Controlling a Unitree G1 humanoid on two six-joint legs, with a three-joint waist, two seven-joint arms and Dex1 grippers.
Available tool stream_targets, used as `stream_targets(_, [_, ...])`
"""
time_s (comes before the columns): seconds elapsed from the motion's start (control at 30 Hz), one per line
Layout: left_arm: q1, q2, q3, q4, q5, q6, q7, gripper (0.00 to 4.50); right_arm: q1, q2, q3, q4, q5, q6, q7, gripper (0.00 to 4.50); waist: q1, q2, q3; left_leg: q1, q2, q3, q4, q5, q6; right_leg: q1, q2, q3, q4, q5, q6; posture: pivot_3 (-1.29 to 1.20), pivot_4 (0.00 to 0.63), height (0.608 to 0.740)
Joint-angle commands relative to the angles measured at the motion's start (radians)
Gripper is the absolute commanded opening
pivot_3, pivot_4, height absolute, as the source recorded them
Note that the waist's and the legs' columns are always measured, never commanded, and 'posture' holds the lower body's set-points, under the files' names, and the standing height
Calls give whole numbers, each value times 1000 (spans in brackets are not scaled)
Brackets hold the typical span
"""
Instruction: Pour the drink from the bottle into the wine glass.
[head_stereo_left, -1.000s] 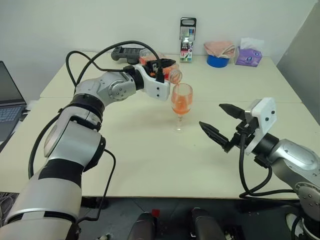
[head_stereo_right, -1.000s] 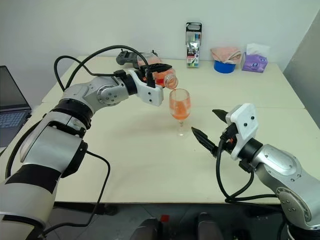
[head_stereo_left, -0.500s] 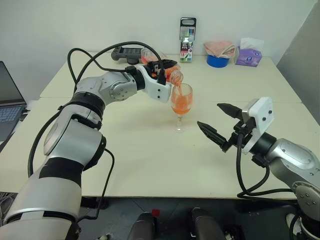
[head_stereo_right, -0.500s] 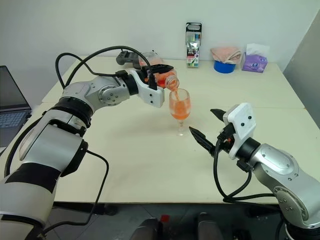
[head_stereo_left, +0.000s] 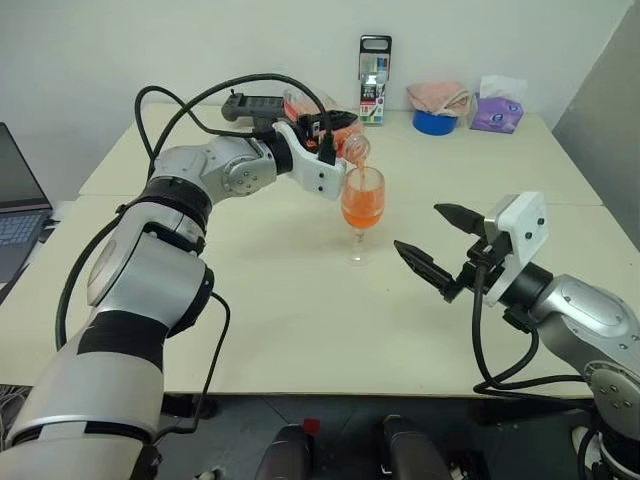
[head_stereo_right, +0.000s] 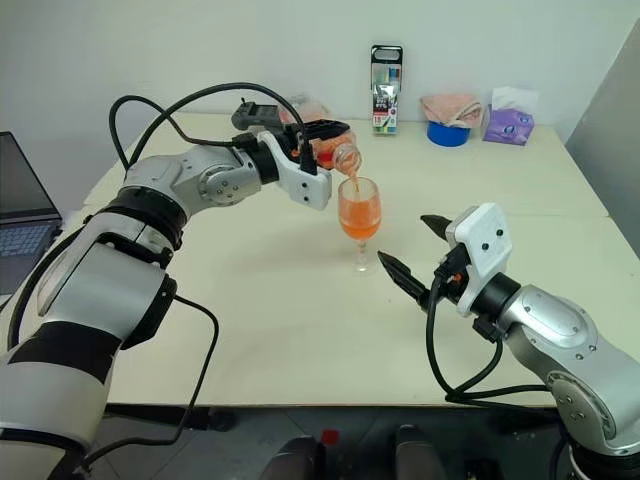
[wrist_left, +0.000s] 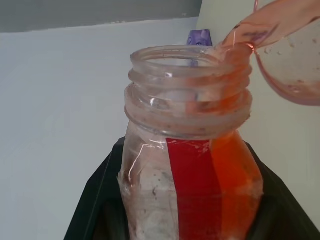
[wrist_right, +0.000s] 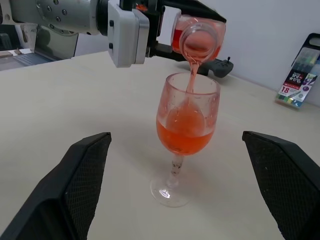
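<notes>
My left gripper (head_stereo_left: 337, 133) is shut on the bottle (head_stereo_left: 347, 147), holding it tipped on its side with its open mouth just over the wine glass (head_stereo_left: 362, 205). A thin stream of the orange drink (wrist_right: 191, 75) runs from the mouth into the bowl, which is about half full (wrist_right: 184, 135). The glass stands upright on the table (head_stereo_left: 300, 300). In the left wrist view the bottle (wrist_left: 190, 150) shows its red stripe, with some drink left inside. My right gripper (head_stereo_left: 417, 227) hangs open to the right of the glass, apart from it, its fingers (wrist_right: 75, 185) pointing toward it.
Along the far edge of the table stand a tall marker pack (head_stereo_left: 375, 80), a blue roll (head_stereo_left: 435, 122) with a pink cloth (head_stereo_left: 438, 97) on it, and a purple tissue pack (head_stereo_left: 497, 112). A black controller (head_stereo_left: 252, 105) lies behind my left arm. A laptop (head_stereo_left: 15, 205) sits far left.
The bottle has tipped a little further and its mouth sits slightly higher over the glass. The drink keeps running in. The right gripper has stayed put.
</notes>
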Motion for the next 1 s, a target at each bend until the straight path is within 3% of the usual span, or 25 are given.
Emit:
stream_targets(0.03, [-51, 5, 7, -7, -7, 8, 25, 1895, -17, 5, -2, -18, -6, -12, -11, 4500, -1, 0, 0, 0, 0, 0, 0, 0, 0, 0, 0, 0, 0, 0, 0, 0, 150, 740])
stream_targets(0.17, [-42, 3, 35, 2, -45, 15, -5, 1895, -26, 8, 3, -18, -6, -10, -15, 4500, -4, 0, 0, 0, 0, 0, 0, 0, 0, 0, 0, 0, 0, 0, 0, 0, 150, 740])
stream_targets(0.3, [-4, -8, 143, 21, -204, 17, -167, 1894, -48, 7, 9, -8, -2, -12, -15, 4500, -7, 0, 0, 0, 0, 0, 0, 0, 0, 0, 0, 0, 0, 0, 0, 0, 150, 740])
stream_targets(0.47, [81, -17, 347, 7, -484, 103, -452, 1893, -111, 3, 4, 23, 17, -8, -2, 4500, -10, 0, 0, 1, 0, 0, 0, 0, 0, 0, 0, 0, 1, 1, -2, 0, 150, 740])
stream_targets(0.6, [181, -37, 591, -70, -792, 361, -653, 1870, -160, -8, -5, 70, 28, -15, 36, 4500, -16, 0, 0, 2, 1, 0, 0, 0, 1, 0, 1, 0, 3, 1, -2, 0, 150, 740])
stream_targets(0.77, [333, -30, 759, -259, -966, 634, -593, 1870, -201, -17, 18, 106, 48, -11, 104, 4500, -18, 0, 0, 1, 2, -1, 1, 1, 1, -1, 1, 0, 3, 1, -2, 0, 150, 740])
stream_targets(1.0, [558, -82, 875, -587, -1048, 858, -355, 1870, -268, -18, 81, 119, 104, 32, 174, 4500, -11, 0, 0, 2, 2, -3, 1, 1, 1, -1, 1, -1, 3, 1, -2, 0, 150, 740])
